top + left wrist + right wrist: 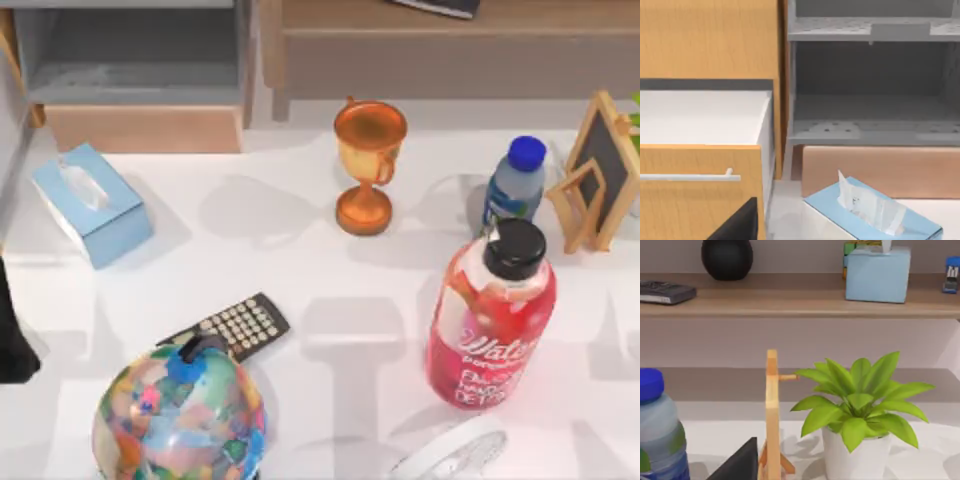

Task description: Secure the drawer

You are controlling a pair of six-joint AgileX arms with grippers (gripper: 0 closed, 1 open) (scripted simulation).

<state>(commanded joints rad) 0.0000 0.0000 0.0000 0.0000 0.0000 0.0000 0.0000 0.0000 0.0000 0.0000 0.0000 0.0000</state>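
Nothing is done yet: we see the drawer (140,128) pulled open at the table's far left behind the tissue box (92,203), untouched, and we cannot tell either gripper's state.

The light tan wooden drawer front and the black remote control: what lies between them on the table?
In the top view, the pale blue tissue box lies partly between the drawer front and the remote, toward the left; the rest is bare white table.
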